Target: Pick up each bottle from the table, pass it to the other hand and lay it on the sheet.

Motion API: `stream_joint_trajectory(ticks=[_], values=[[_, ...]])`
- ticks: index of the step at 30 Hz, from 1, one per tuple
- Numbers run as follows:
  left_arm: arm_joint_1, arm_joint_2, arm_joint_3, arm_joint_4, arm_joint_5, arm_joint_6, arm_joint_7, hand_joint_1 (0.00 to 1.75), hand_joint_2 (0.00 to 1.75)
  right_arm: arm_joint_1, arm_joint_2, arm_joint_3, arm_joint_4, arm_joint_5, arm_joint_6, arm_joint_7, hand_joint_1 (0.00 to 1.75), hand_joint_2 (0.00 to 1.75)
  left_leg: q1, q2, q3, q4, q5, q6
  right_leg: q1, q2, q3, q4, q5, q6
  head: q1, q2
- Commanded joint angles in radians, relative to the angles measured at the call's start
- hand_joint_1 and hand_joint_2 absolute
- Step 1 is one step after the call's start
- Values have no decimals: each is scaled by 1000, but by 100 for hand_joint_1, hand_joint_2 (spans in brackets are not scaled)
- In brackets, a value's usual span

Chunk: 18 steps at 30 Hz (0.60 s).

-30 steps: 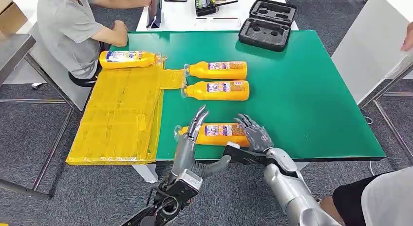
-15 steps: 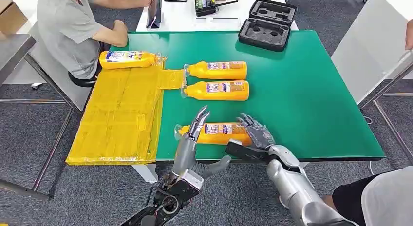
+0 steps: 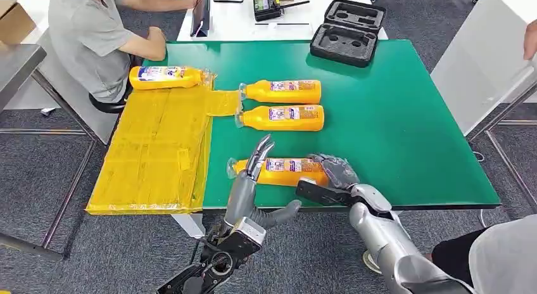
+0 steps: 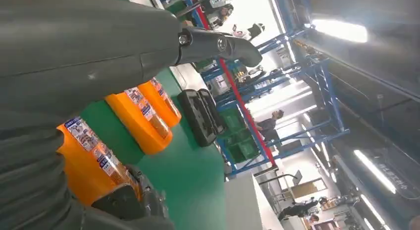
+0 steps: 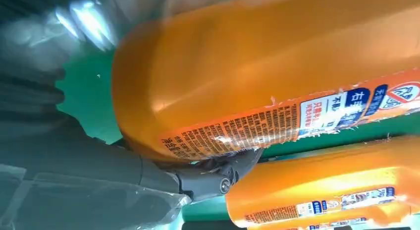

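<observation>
Right now the nearest bottle (image 3: 283,172) lies at the table's (image 3: 405,129) front edge, the right hand (image 3: 334,175) curled around its base and the left hand (image 3: 253,173) spread, empty, beside its neck; a shallow wrap risks rolling it off.

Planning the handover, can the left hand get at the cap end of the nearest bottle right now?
Probably yes: the left hand is open right by the nearest bottle's cap end, while the right hand grips its base.
</observation>
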<state>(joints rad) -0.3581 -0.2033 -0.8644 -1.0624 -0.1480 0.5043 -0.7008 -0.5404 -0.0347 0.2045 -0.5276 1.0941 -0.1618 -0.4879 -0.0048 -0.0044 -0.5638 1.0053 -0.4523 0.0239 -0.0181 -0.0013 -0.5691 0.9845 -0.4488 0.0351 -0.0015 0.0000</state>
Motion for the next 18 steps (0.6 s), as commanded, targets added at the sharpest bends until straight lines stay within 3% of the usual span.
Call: stream_joint_trajectory(ticks=[1, 11, 15, 18], values=[[-44, 9, -41, 55, 0, 10, 3, 0, 175, -43, 0, 18, 87, -39, -19, -49, 175, 175, 2, 0, 1, 0, 0, -2, 2, 0, 2, -1, 0, -2, 0, 0], [-35, 14, -38, 53, -9, 60, 3, 0, 175, -1, 38, -37, -2, -193, -126, -210, 175, 175, 1, 1, 0, 0, 0, -1, 1, 1, 0, -1, 0, -1, 0, 0], [-21, 16, -24, 1, 33, 143, 3, 0, 175, 62, 6, 90, -164, -458, -183, -210, 175, 175, 0, 0, 0, 0, 0, -1, 0, 0, 0, 0, 0, -1, 0, 0], [9, 11, 34, -57, 36, 194, 3, 0, 175, 71, -6, 134, -193, -562, -236, -210, 175, 175, 0, 0, -1, 0, 0, -1, 0, 0, -1, 1, 0, -1, 0, 0]])
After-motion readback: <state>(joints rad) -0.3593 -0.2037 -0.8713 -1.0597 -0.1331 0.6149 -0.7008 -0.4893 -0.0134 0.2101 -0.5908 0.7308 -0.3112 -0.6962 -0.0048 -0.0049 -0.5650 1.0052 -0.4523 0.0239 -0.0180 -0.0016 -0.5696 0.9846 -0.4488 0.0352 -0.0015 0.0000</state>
